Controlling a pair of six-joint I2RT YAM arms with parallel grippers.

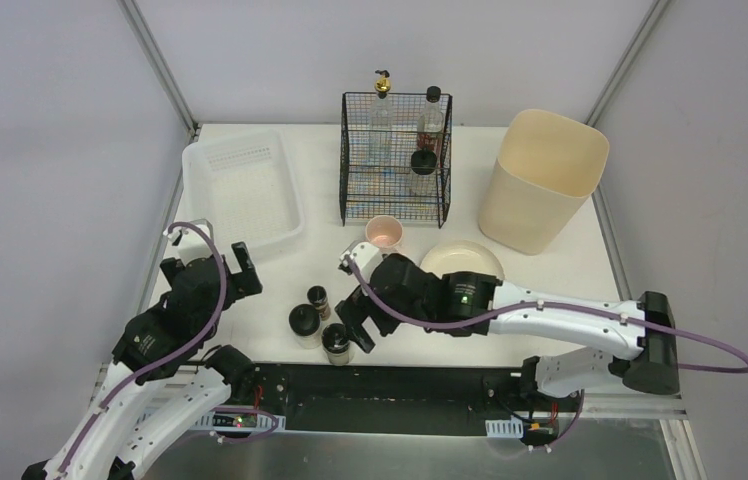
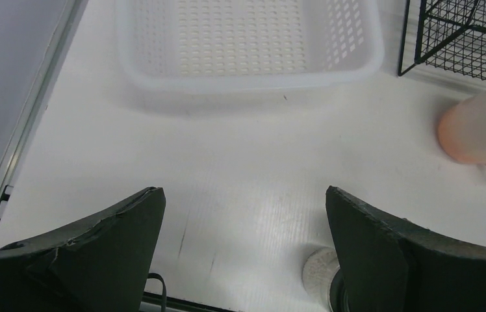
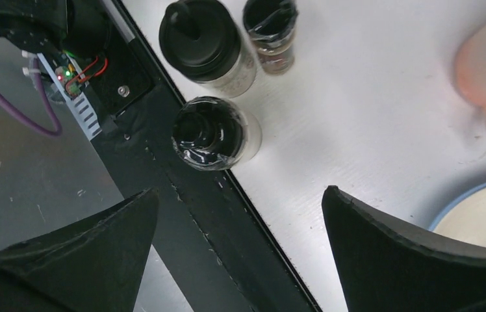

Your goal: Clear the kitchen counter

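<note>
The white kitchen counter [image 1: 285, 262] holds three black-lidded spice jars near its front edge: a slim one [image 1: 317, 299], a wide one [image 1: 304, 325] and one [image 1: 336, 343] at the very edge. A pink cup [image 1: 384, 234] and a cream plate [image 1: 462, 262] sit mid-counter. My right gripper [image 1: 355, 325] is open and empty, just right of the jars; in the right wrist view [image 3: 240, 201] the edge jar [image 3: 214, 133] lies ahead of its fingers. My left gripper [image 1: 238, 270] is open and empty over bare counter at front left, as the left wrist view [image 2: 243, 201] shows.
A translucent white perforated tray [image 1: 243, 190] stands at the back left. A black wire rack [image 1: 395, 160] with three bottles is at the back centre. A tall beige bin [image 1: 540, 180] is at the back right. Grey walls enclose the counter.
</note>
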